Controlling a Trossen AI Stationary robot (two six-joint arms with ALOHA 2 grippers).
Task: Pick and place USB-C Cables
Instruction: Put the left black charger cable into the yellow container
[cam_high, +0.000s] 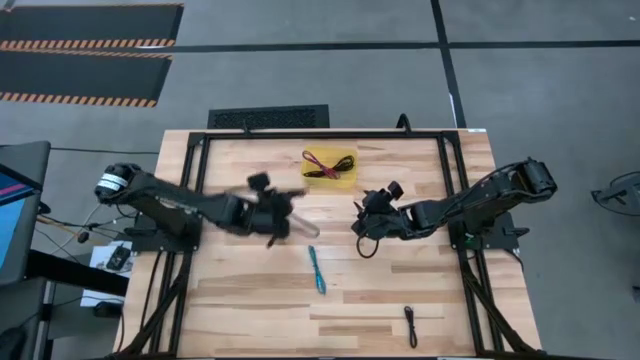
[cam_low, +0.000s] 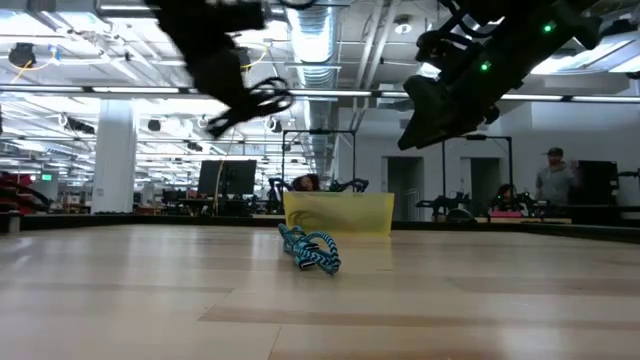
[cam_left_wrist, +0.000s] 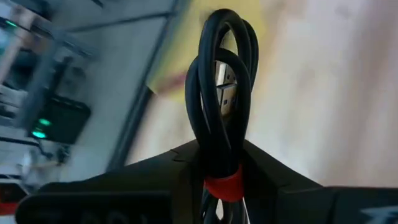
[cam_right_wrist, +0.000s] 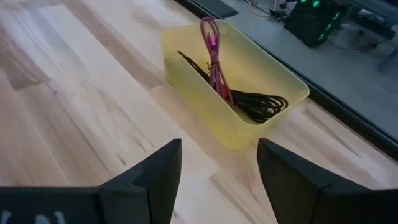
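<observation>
My left gripper (cam_high: 292, 222) (cam_left_wrist: 221, 163) is over the table's middle, high above the wood, shut on a coiled black USB-C cable (cam_left_wrist: 221, 81) (cam_low: 263, 100) bound by a red band. My right gripper (cam_high: 362, 214) (cam_right_wrist: 217, 167) is open and empty, raised to the right of it, facing the yellow bin (cam_high: 345, 178) (cam_right_wrist: 283, 78). In the bin lie a dark red cable (cam_right_wrist: 214, 53) and a black one (cam_right_wrist: 261, 104). A light blue cable (cam_high: 317, 270) (cam_low: 310, 250) lies flat on the table in front of the bin. Another black cable (cam_high: 411, 325) rests near the near edge. My left gripper pinches the coiled black cable between its two fingers at the red band (cam_left_wrist: 222, 186). The loops and a metal plug (cam_left_wrist: 225, 87) stick out beyond the fingertips. In the low view the cable is lifted clear of the table.
The yellow bin stands at the table's far middle. Black frame rails (cam_high: 455, 180) run along the table's left, right and far sides. Bare wood lies between the blue cable and the near edge. People and equipment show in the room beyond the table.
</observation>
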